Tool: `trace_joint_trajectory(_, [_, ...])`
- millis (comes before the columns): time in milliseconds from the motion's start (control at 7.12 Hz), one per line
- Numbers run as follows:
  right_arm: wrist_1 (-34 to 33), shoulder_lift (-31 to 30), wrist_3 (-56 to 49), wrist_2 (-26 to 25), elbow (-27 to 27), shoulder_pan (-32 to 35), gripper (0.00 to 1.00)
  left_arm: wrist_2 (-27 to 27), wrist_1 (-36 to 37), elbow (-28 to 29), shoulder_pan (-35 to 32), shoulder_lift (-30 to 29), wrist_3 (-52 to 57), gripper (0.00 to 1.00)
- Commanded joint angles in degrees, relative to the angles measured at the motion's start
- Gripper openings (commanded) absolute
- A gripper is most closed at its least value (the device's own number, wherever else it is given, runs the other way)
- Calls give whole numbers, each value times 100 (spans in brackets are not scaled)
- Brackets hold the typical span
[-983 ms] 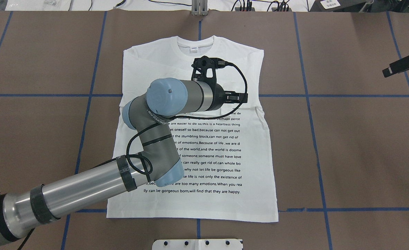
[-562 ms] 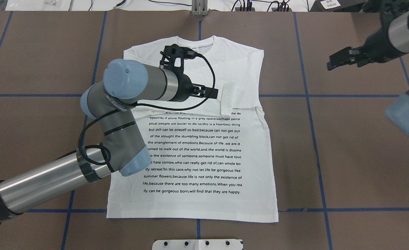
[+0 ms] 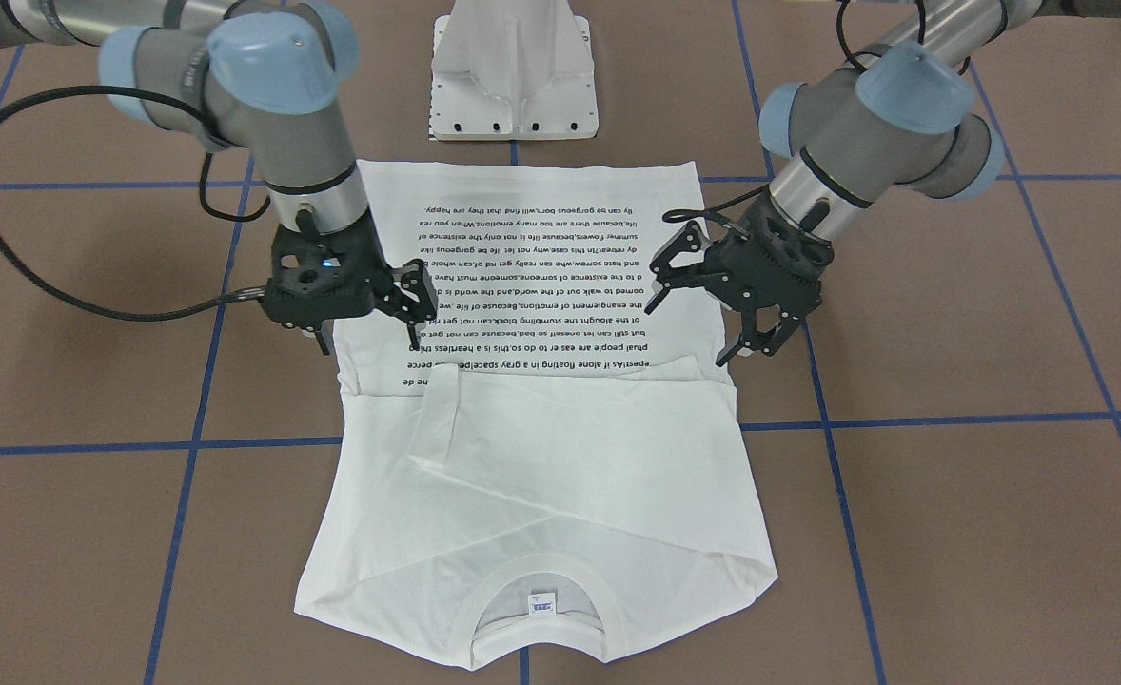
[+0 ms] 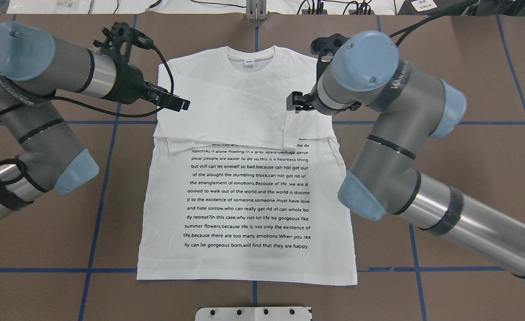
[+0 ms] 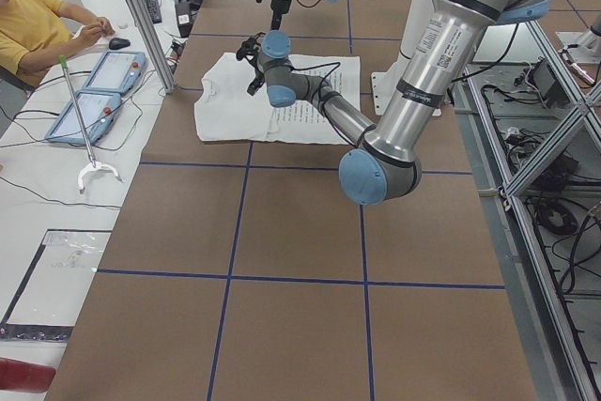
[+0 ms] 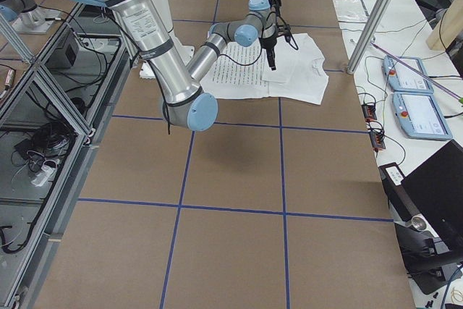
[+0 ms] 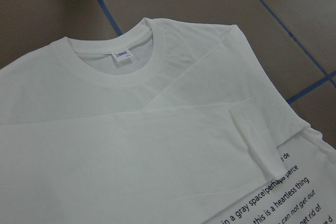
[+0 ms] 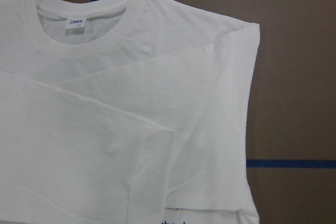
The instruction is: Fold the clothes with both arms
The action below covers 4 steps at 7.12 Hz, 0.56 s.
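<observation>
The white T-shirt (image 4: 249, 209) lies flat on the brown table, black text block up and collar label (image 4: 248, 63) at the far end. Both long sleeves lie folded across the chest (image 3: 541, 457). My left gripper (image 4: 180, 103) hovers at the shirt's left edge by the folded sleeve, with its fingers spread open in the front view (image 3: 703, 319). My right gripper (image 4: 294, 102) is over the right chest, mostly hidden under its own arm, and looks open in the front view (image 3: 370, 328). Both wrist views show the shirt (image 7: 157, 145) (image 8: 131, 103) and some of the table, with no fingers and nothing held.
The white metal pedestal (image 3: 513, 67) stands at the robot's side of the table, just past the shirt's hem. Cables and plugs (image 4: 311, 6) lie along the far edge. A seated operator (image 5: 28, 25) and two tablets (image 5: 94, 91) are beside the table.
My left arm has swung from above the shirt's chest out to its left edge. My right arm has come in from the far right to above the right chest.
</observation>
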Motion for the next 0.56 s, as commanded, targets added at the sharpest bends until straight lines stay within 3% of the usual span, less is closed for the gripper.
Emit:
trace_joint_trajectory(0, [-66,697,324,-525,-933,-507,100,-192,-14,-63,-145,151,207,100])
trace_joint_trajectory(140, [-66,934,315,-666,-1371,-604,100,-192,-31,-89,-137,195,199,100])
trace_joint_trajectory(421, [-40,936,193,-886,-1735,-667,100,-165,-40,-98,-136,195,138,100])
